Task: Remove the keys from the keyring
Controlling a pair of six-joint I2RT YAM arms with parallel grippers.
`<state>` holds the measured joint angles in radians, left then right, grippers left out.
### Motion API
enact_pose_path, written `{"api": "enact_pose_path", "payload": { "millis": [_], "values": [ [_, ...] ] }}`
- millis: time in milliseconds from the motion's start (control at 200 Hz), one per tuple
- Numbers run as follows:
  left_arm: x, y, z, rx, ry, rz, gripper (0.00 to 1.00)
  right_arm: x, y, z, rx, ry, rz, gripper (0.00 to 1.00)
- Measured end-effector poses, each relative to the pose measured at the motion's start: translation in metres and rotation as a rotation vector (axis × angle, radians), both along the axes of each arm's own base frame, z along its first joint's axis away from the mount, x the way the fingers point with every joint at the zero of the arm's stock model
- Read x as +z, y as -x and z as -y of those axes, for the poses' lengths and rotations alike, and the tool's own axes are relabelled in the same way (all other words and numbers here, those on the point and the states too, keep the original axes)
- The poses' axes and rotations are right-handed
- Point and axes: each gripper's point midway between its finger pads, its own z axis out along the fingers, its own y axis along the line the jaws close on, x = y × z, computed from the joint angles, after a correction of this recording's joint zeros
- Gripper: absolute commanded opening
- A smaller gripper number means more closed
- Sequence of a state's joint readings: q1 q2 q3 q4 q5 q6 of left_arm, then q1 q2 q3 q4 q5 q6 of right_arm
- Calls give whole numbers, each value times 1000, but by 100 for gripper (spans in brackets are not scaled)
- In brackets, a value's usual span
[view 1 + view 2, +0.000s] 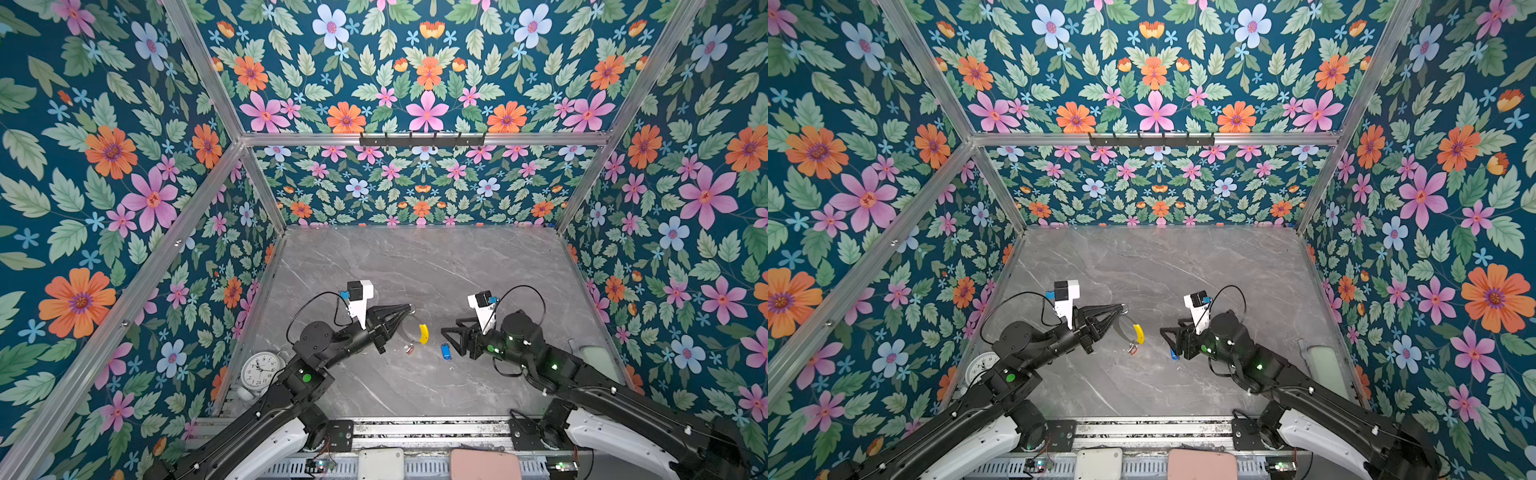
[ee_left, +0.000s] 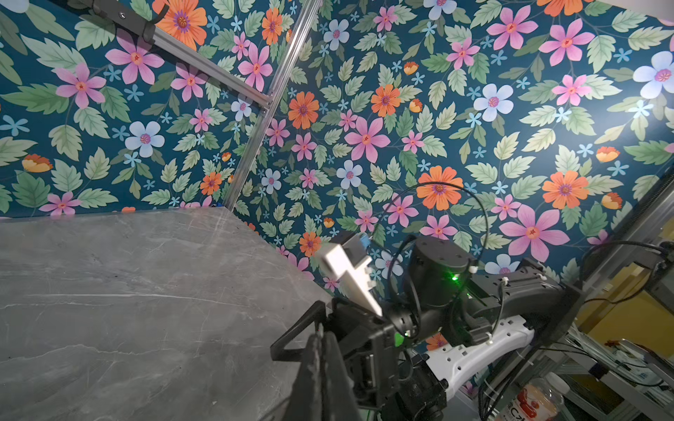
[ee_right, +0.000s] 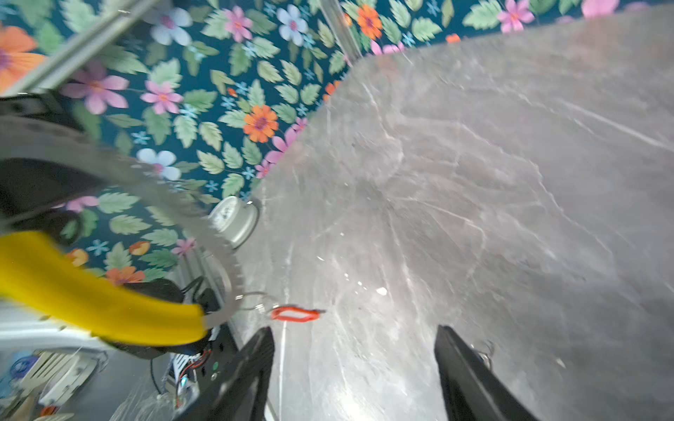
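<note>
In both top views my left gripper (image 1: 409,308) is shut on the top of the keyring (image 1: 1119,331), a thin grey hoop that hangs from its tips above the table. A yellow sleeve (image 1: 423,333) covers one arc. A key with a red-orange tag (image 1: 410,350) dangles from the hoop's low end. A key with a blue tag (image 1: 446,352) lies loose on the table, just below my right gripper (image 1: 449,328). That gripper stands open with nothing between its fingers. The right wrist view shows the hoop (image 3: 219,233), the sleeve (image 3: 91,291) and the red-orange tag (image 3: 295,314) beyond the open right gripper (image 3: 355,339).
A white alarm clock (image 1: 261,370) lies at the table's left edge beside the left arm. A pale oblong object (image 1: 594,357) sits at the right edge. A black hook rail (image 1: 422,140) hangs on the back wall. The grey marble table (image 1: 415,266) has floral walls on three sides.
</note>
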<state>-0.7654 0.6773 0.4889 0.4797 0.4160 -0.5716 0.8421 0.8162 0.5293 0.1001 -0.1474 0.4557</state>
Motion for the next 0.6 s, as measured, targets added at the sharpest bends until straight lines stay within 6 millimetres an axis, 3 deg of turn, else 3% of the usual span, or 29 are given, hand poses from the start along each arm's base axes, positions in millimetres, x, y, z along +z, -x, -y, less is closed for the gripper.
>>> {"api": "enact_pose_path", "payload": {
  "millis": [210,325,400,475,600],
  "values": [
    [-1,-2,2,2,2,-6,0,55,23,-27,160,-73,122,82],
    [-2,-4,3,4,1,-10,0,68,37,-51,247,-44,172,79],
    [-3,-5,3,4,2,-17,0,70,34,-59,252,-19,192,77],
    [-3,-5,4,2,7,-26,0,67,26,-64,230,12,197,70],
    [-1,-5,3,1,11,-22,0,55,19,-67,218,67,192,48]
  ]
}}
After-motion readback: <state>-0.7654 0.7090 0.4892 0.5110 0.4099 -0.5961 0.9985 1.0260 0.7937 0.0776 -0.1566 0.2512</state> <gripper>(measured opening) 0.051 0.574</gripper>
